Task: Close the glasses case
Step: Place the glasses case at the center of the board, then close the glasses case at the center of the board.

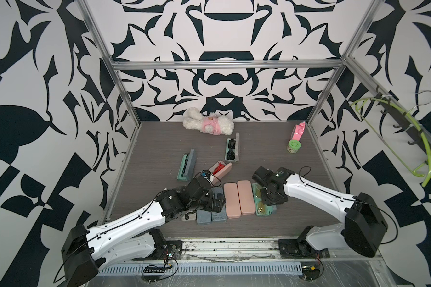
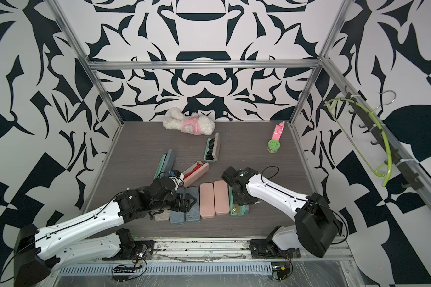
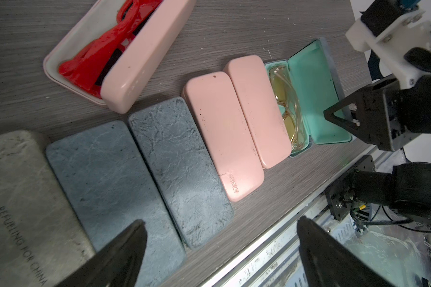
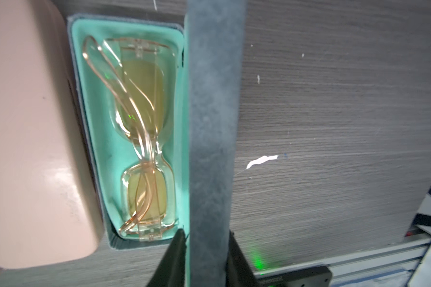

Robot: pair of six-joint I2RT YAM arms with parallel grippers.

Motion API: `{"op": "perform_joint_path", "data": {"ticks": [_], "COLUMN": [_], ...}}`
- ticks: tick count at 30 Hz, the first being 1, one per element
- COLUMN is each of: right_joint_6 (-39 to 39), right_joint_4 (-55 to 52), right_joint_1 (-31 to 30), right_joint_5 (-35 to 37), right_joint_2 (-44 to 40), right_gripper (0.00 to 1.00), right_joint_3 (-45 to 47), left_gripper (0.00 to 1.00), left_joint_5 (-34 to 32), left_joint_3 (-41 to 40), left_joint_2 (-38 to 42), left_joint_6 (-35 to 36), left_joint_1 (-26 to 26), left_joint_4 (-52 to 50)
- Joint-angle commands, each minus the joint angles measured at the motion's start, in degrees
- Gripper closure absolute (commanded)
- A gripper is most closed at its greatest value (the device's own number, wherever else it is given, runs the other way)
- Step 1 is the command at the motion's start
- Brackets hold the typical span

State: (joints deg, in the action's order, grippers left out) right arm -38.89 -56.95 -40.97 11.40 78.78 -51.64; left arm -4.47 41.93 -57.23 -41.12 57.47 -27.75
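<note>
The glasses case (image 4: 105,154) lies open at the right end of the row of cases, grey outside and teal inside, with yellow-tinted glasses (image 4: 139,119) in its base. Its lid (image 4: 214,124) stands upright, edge-on in the right wrist view. My right gripper (image 4: 204,238) is shut on the lid's near end, one finger against the teal lining and one against the grey outside. In both top views the right wrist hides part of this case (image 1: 259,210) (image 2: 238,211). My left gripper (image 3: 219,223) is open and empty above the blue-grey cases (image 3: 135,174).
Two closed pink cases (image 1: 239,198) lie against the open case's left side. An open pink case with red glasses (image 1: 220,170), two more open cases (image 1: 187,166) (image 1: 233,150), a plush toy (image 1: 208,123) and a green jar (image 1: 294,146) lie farther back.
</note>
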Motion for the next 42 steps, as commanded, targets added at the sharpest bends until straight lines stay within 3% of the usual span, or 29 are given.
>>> {"op": "perform_joint_path", "data": {"ticks": [1, 17, 32, 42], "right_joint_6": [-0.7, 0.3, 7.2, 8.4], "right_joint_4": [0.6, 1.6, 9.4, 10.8], "right_joint_1": [-0.3, 1.2, 20.4, 24.7], "right_joint_5": [-0.4, -3.5, -28.2, -34.9], "right_joint_2": [-1.7, -10.9, -22.9, -25.7], "right_gripper": [0.66, 0.47, 0.46, 0.46], "right_joint_3": [0.4, -0.2, 5.0, 5.2], "left_gripper": [0.01, 0.01, 0.01, 0.01], "left_joint_5": [0.9, 5.3, 11.9, 22.3], "left_joint_3": [0.8, 1.8, 7.4, 19.0], "left_joint_2": [-0.3, -2.6, -13.2, -29.4], "left_joint_6": [-0.2, 0.2, 6.4, 11.9], "left_joint_1": [-0.3, -0.3, -0.3, -3.6], "left_joint_4": [0.7, 5.0, 10.3, 10.7]}}
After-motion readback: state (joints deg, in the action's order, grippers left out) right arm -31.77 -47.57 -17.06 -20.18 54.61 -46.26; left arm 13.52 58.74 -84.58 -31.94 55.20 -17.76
